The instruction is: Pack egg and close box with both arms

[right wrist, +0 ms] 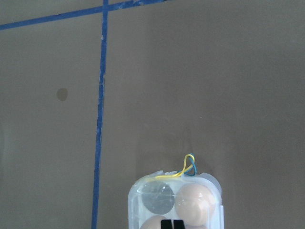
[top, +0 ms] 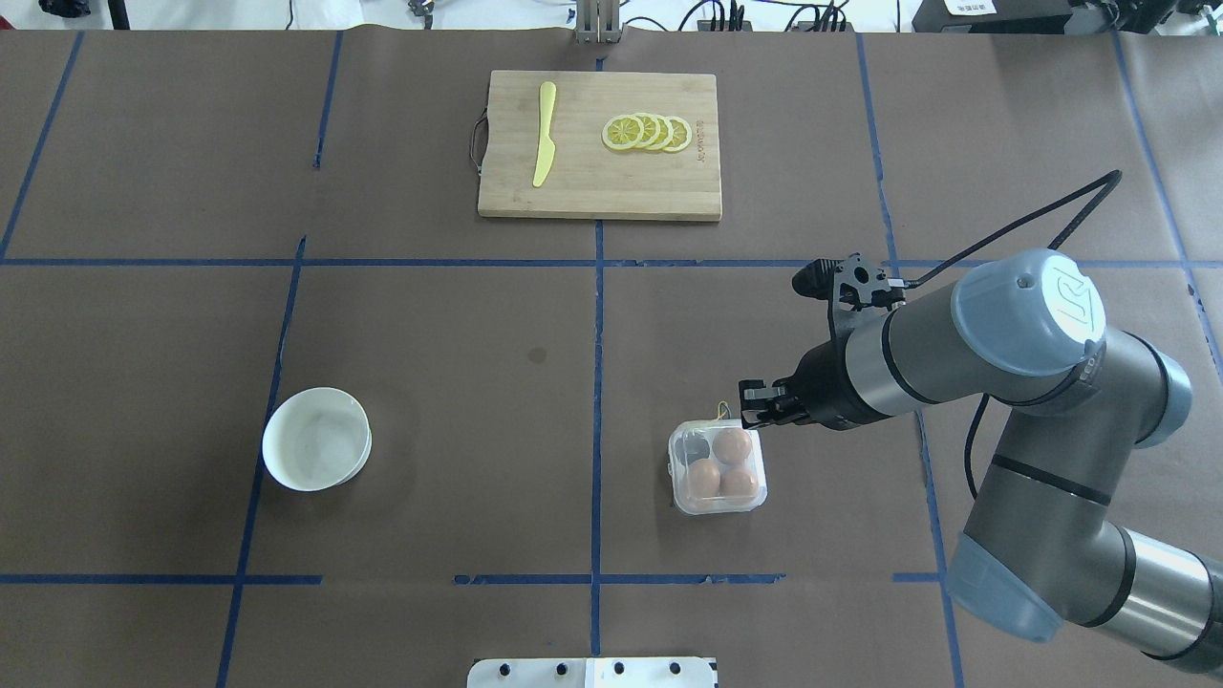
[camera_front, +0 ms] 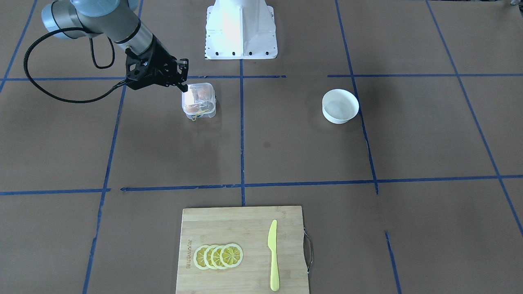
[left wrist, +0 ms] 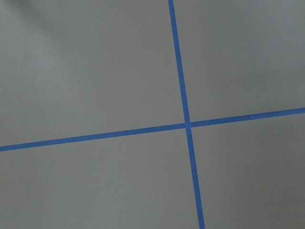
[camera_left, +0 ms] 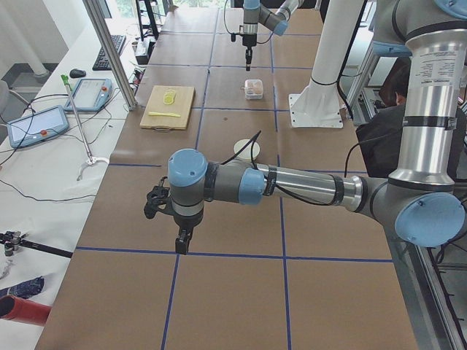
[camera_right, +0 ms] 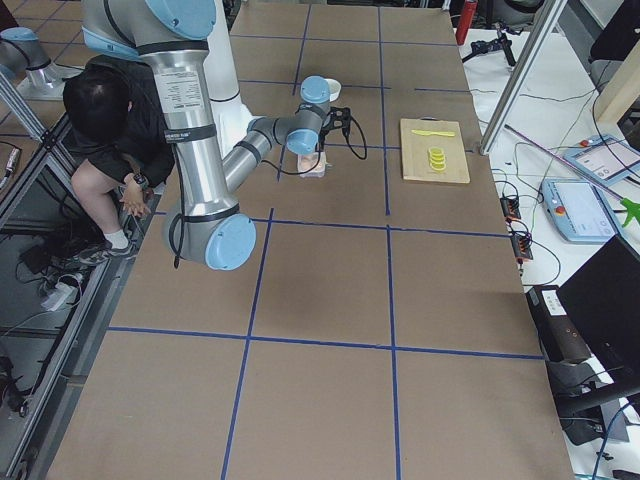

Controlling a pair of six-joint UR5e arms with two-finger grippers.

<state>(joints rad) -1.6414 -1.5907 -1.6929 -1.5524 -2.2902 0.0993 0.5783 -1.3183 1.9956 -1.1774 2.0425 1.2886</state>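
The clear box [top: 717,468] sits right of the table's middle with its lid down. Three brown eggs show through it, one [top: 733,444] in the far right cell and two in the near cells; the far left cell is empty. I cannot tell the eggs apart. My right gripper [top: 753,401] hovers just over the box's far right corner. In the right wrist view its fingertips [right wrist: 172,224] are pressed together over the box [right wrist: 174,200]. My left gripper [camera_left: 182,240] shows only in the exterior left view, low over bare table far from the box; I cannot tell whether it is open or shut.
A white bowl [top: 316,439] stands empty on the left. A wooden cutting board [top: 600,182] at the far middle carries a yellow knife [top: 544,134] and lemon slices [top: 647,133]. The white pedestal [camera_front: 240,28] stands at the robot's side.
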